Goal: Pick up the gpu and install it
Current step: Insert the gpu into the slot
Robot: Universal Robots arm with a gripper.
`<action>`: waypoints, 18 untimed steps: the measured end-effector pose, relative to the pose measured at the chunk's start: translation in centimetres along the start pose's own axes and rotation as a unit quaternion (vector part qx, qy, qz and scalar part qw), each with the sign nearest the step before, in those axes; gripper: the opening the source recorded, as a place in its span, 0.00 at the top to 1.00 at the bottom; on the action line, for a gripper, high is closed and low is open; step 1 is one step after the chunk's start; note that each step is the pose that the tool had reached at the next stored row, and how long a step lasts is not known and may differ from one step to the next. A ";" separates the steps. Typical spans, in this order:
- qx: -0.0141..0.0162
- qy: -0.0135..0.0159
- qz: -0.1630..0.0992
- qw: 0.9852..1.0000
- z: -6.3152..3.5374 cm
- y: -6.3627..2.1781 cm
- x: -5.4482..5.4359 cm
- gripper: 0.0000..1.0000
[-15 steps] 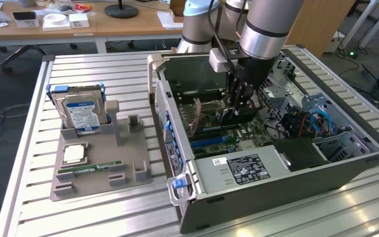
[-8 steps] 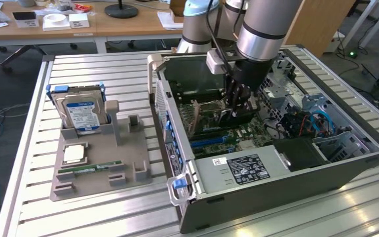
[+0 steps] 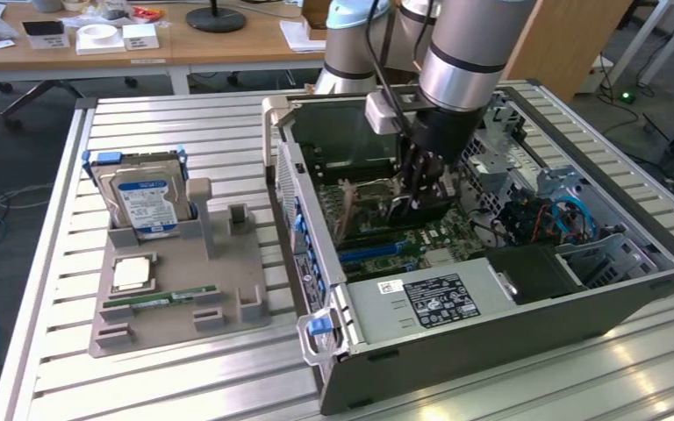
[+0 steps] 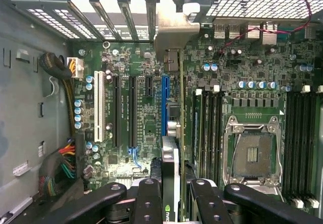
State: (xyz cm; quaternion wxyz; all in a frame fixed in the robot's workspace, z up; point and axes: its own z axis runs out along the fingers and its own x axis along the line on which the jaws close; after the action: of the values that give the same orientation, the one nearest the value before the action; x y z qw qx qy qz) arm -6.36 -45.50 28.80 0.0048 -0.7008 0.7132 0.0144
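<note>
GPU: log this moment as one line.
place: inside open computer case | gripper: shut on gpu | gpu: edge-on over motherboard, along blue expansion slot | seated: cannot tell

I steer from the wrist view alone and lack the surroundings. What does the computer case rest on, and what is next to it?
Observer: The computer case, into which the pincer gripping the gpu reaches, lies open on a slatted metal table.
Operator: Anything beside the case?
Observer: A grey parts holder sits on the exterior view's left of it.
Operator: What is in the holder?
Observer: A hard drive stands upright at its far end, and a green RAM stick lies flat nearer the front.
</note>
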 end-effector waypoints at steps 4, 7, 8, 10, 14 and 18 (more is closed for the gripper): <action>0.000 0.000 0.000 1.000 0.33 0.22 0.0 0.73; 0.000 0.000 0.000 1.000 0.56 0.40 0.0 0.73; 0.000 0.000 0.000 1.000 0.63 0.47 0.0 0.73; 0.000 0.000 0.000 1.000 0.76 0.59 0.0 0.73; 0.000 0.000 0.000 1.000 0.89 0.74 0.0 0.73; 0.000 0.000 -0.001 1.000 1.08 0.89 0.0 0.73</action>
State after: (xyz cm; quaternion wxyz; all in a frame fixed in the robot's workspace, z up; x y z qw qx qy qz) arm -7.26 -45.50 27.73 0.0049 -0.7014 0.7126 0.0143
